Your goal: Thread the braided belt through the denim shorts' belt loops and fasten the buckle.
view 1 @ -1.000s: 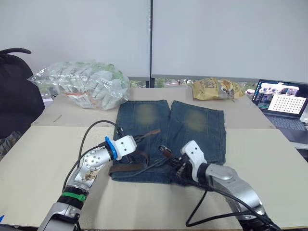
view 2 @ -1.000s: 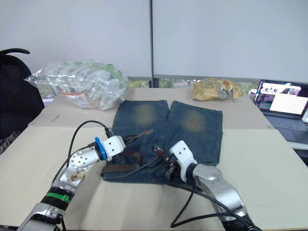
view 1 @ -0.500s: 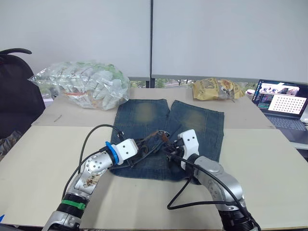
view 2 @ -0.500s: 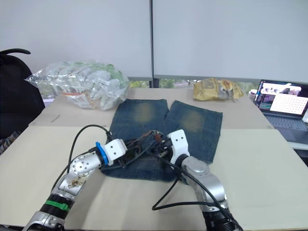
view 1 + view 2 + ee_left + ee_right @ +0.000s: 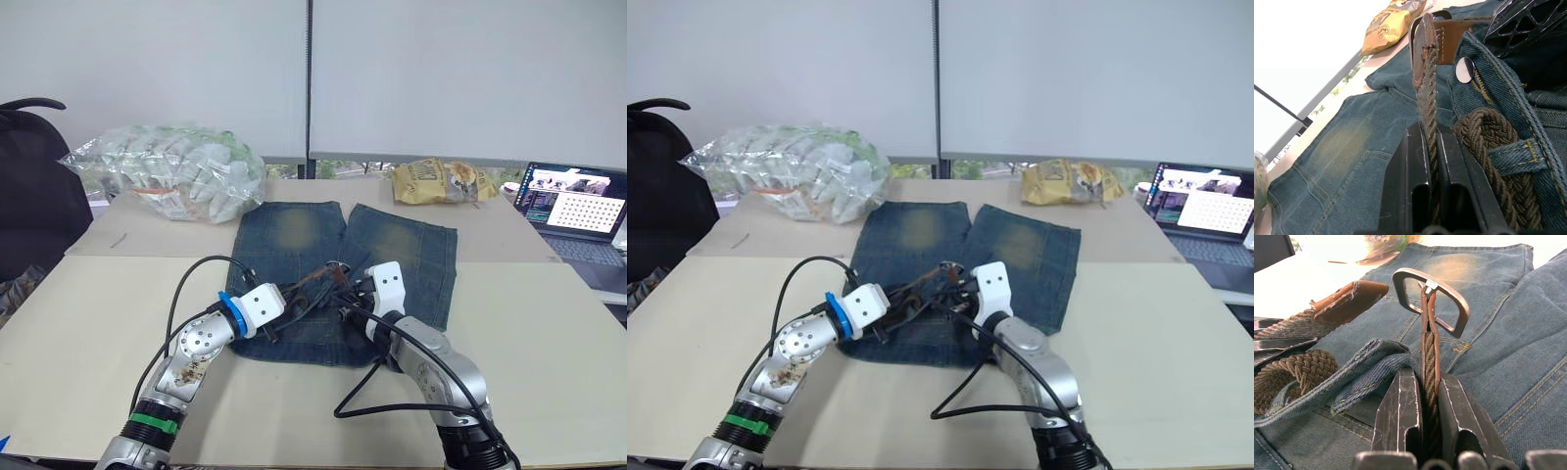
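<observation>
You see denim shorts point(image 5: 392, 250) flat on table, legs pointing away, faded yellowish patch on each leg, waistband bunched near you. Braided belt point(image 5: 1488, 142) runs under belt loop point(image 5: 1515, 149) at waist. Leather-tipped end point(image 5: 1349, 296) and silver buckle point(image 5: 1432, 296) raised above waistband, close together, not joined.

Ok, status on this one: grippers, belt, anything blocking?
Left gripper shut on braided belt tip end. Right gripper shut on strap below buckle. Belt through a belt loop on denim shorts, unfastened. Nothing blocking.
</observation>
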`<state>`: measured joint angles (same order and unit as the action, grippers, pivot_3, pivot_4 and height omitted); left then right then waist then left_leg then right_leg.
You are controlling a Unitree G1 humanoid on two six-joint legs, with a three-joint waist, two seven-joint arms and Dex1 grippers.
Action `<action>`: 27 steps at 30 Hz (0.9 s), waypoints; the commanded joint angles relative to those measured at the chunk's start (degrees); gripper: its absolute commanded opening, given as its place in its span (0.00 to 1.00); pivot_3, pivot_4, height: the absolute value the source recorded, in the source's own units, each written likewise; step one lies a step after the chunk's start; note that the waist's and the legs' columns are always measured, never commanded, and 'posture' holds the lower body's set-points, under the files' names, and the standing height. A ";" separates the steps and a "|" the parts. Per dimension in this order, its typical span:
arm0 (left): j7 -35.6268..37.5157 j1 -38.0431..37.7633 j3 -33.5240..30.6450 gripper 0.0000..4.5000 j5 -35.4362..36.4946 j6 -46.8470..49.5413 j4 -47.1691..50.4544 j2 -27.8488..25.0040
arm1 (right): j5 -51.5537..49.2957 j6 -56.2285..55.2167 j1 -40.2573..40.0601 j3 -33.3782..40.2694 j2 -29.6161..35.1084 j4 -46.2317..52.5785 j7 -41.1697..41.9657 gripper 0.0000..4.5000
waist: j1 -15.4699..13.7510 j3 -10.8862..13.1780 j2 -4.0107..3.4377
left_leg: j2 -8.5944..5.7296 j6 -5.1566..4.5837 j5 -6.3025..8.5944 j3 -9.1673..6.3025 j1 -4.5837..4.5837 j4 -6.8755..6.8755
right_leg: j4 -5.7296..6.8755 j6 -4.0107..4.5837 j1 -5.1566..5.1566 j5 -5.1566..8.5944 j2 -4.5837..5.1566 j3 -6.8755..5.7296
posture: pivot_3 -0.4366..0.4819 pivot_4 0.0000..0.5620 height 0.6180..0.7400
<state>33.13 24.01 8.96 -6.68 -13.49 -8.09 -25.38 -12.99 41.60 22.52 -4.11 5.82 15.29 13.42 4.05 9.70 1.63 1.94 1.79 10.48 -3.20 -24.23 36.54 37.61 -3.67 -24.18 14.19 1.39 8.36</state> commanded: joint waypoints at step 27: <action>-2.04 2.51 1.31 0.00 -0.53 7.38 1.30 4.52 | 12.32 -17.58 0.76 -9.72 8.25 0.23 4.75 0.01 | 0.03 0.00 0.00 | -0.01 0.00 0.00 0.00 0.00 0.00 | -0.02 -0.01 0.00 0.01 0.00 0.00 | 0.48 0.27 1.00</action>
<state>31.74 26.09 10.08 -6.74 -6.69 -8.32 -21.17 -1.44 27.52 22.42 -13.59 14.31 13.80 18.35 4.08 9.70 1.63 1.93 1.79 10.48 -3.20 -24.23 36.54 37.59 -3.68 -24.17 14.20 1.39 8.36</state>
